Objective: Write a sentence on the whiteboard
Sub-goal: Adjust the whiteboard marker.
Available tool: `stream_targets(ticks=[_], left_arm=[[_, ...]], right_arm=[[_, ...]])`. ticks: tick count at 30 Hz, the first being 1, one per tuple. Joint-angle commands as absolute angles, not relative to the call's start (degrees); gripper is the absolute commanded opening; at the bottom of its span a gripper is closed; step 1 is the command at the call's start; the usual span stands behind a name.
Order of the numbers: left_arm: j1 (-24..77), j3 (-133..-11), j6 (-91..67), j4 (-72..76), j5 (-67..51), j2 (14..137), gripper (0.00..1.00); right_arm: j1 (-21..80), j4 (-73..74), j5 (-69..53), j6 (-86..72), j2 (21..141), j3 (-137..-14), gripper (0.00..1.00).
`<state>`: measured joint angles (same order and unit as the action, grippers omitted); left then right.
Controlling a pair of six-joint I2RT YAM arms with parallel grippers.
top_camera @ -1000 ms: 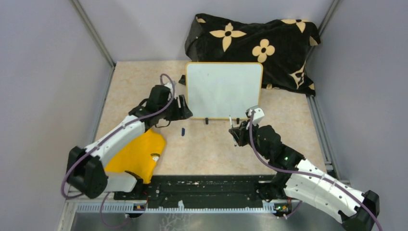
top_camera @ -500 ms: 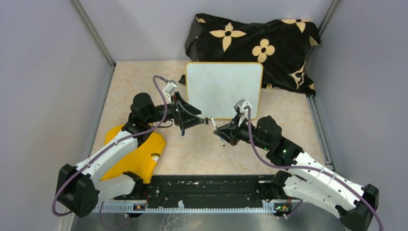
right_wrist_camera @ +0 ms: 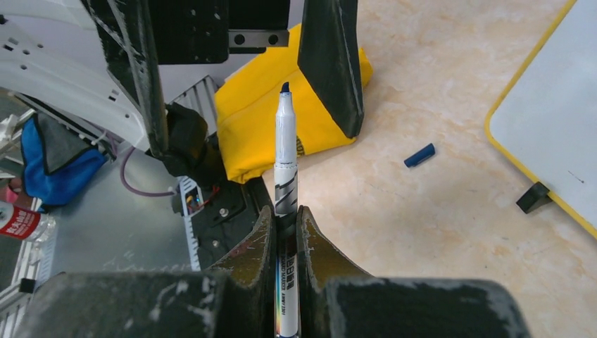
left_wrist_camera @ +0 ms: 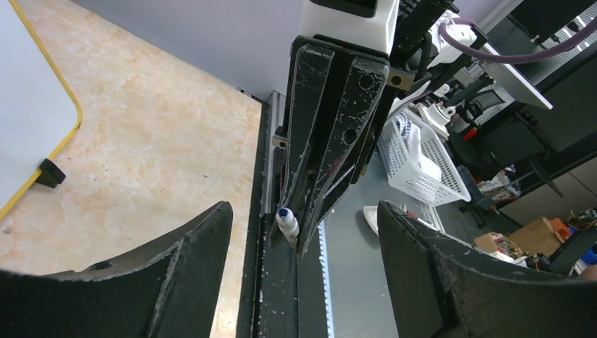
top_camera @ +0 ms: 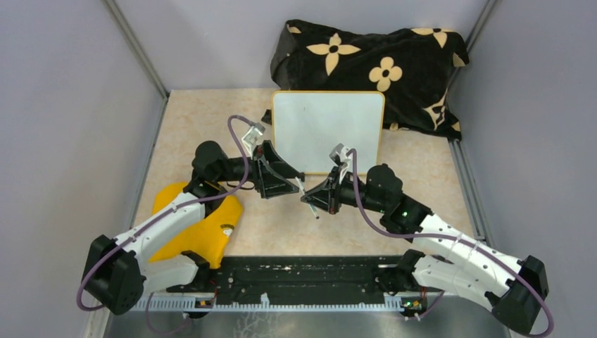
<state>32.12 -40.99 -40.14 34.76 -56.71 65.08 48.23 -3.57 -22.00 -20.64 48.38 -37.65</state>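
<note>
The whiteboard (top_camera: 327, 130) stands blank at the back middle of the table; its yellow-rimmed corner and a black foot (right_wrist_camera: 533, 197) show in the right wrist view. My right gripper (top_camera: 313, 201) is shut on a white marker (right_wrist_camera: 285, 162) whose uncapped blue tip points at my left gripper (top_camera: 296, 183). The left gripper is open in front of the board, one finger (right_wrist_camera: 331, 63) on each side of the tip without touching it. In the left wrist view the marker tip (left_wrist_camera: 285, 220) sits between my spread fingers (left_wrist_camera: 176, 274).
A blue marker cap (right_wrist_camera: 419, 155) lies on the table in front of the board. A yellow cloth (top_camera: 200, 225) lies at the front left. A black flowered cloth (top_camera: 373, 63) is heaped behind the board. A black rail (top_camera: 303, 271) runs along the near edge.
My left gripper has left the board's lower left corner and turned right toward the marker. My right gripper has carried the marker left, its tip now between the left fingers.
</note>
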Motion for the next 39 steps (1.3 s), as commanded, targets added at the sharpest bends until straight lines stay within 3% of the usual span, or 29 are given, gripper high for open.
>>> stream_targets(ticks=[1, 25, 29, 33, 34, 39], left_arm=[[33.13, -41.95, -39.66, 37.08, -58.01, 66.15, 0.78], [35.55, -41.14, -40.97, 39.88, -56.25, 66.97, 0.21], [35.62, -40.83, -41.47, 40.73, -56.12, 66.93, 0.02], [35.6, -40.48, -40.57, 39.98, -53.7, 65.9, 0.0], [35.62, -40.44, -40.24, 39.69, -52.36, 65.22, 0.0], [35.59, -39.92, -39.93, 38.7, -44.12, 61.9, 0.0]], right_arm=[[48.67, -9.68, -24.76, -22.61, 48.98, -41.24, 0.0], [48.69, -11.69, -25.05, -23.65, 49.66, -39.56, 0.0], [48.69, -11.62, -25.13, -23.64, 49.59, -39.29, 0.0], [48.69, -10.8, -24.92, -23.93, 49.3, -39.59, 0.0], [48.69, -10.41, -24.69, -24.14, 49.04, -39.68, 0.01], [48.69, -9.6, -22.31, -25.3, 46.78, -40.25, 0.44]])
